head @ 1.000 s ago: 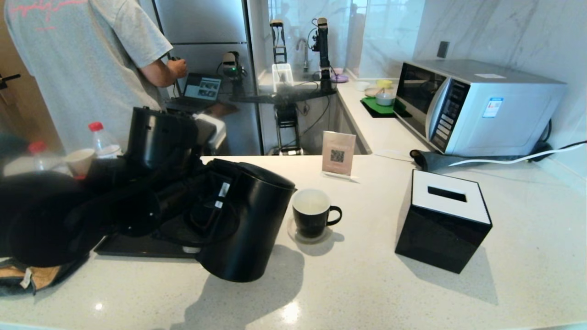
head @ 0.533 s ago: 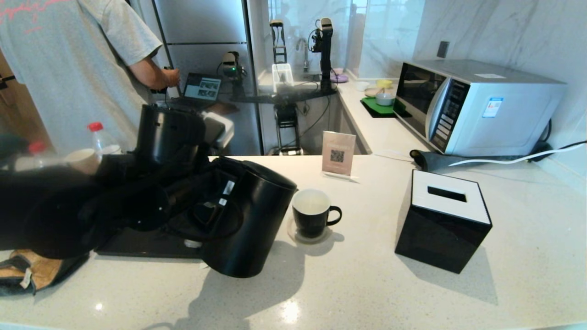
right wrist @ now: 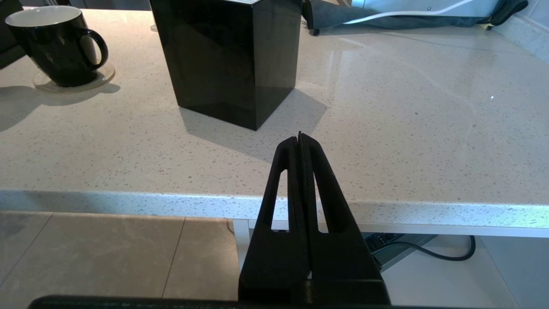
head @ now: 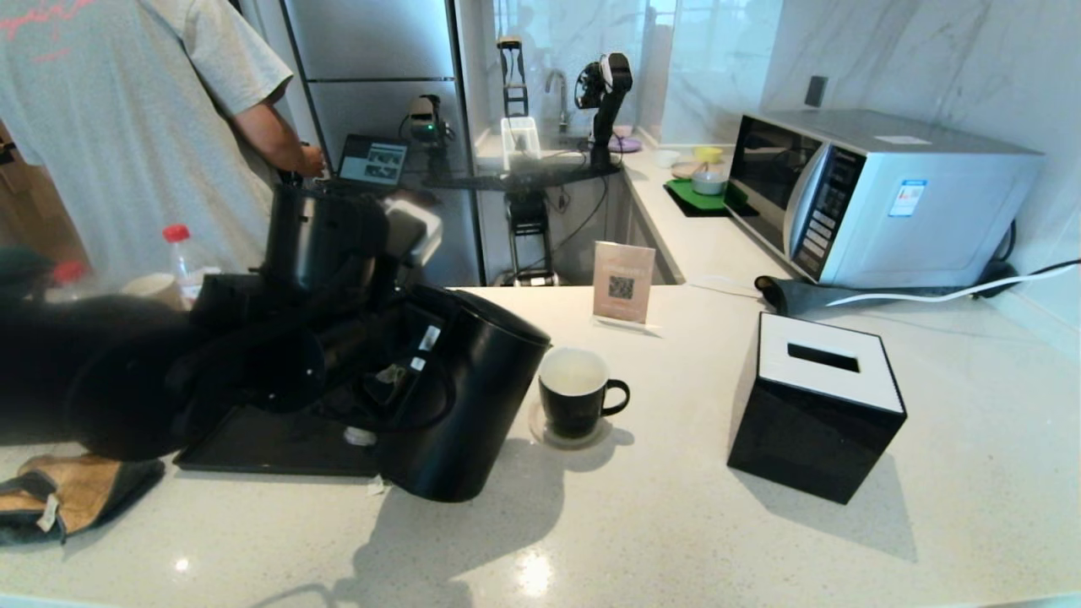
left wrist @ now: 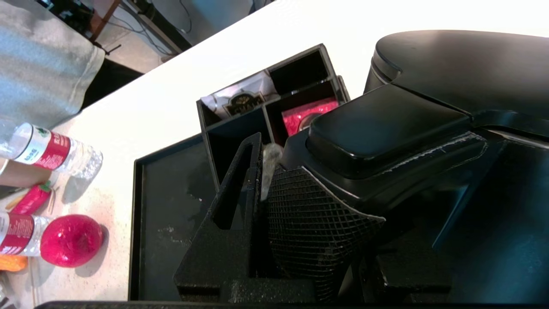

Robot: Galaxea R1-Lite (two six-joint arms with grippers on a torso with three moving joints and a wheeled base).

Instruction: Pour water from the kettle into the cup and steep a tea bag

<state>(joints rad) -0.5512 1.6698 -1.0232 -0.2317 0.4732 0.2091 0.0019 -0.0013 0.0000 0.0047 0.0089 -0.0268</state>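
Note:
The black kettle [head: 473, 405] hangs tilted over the counter, its lid [head: 498, 319] leaning toward the cup [head: 578, 397]. My left gripper [left wrist: 279, 171] is shut on the kettle's handle [left wrist: 386, 128]. The small black cup, white inside, stands on a clear coaster just right of the kettle and apart from it. No stream shows at the spout, and I cannot tell whether the cup holds water. A greyish sachet [left wrist: 271, 156], possibly the tea bag, shows just past my fingertip. My right gripper [right wrist: 299, 136] is shut and empty at the counter's front edge, right of the cup [right wrist: 55, 43].
A black tissue box [head: 815, 405] stands right of the cup, a QR sign [head: 623, 283] behind it, a microwave [head: 878, 194] at back right. Under the kettle lies a black tray [head: 279, 439] with a divided box holding a red packet [left wrist: 309, 116]. Bottles [head: 177, 245] and a person stand left.
The left arm has carried the kettle slightly up and to the right, closer to the cup. The cup and the right gripper have not moved.

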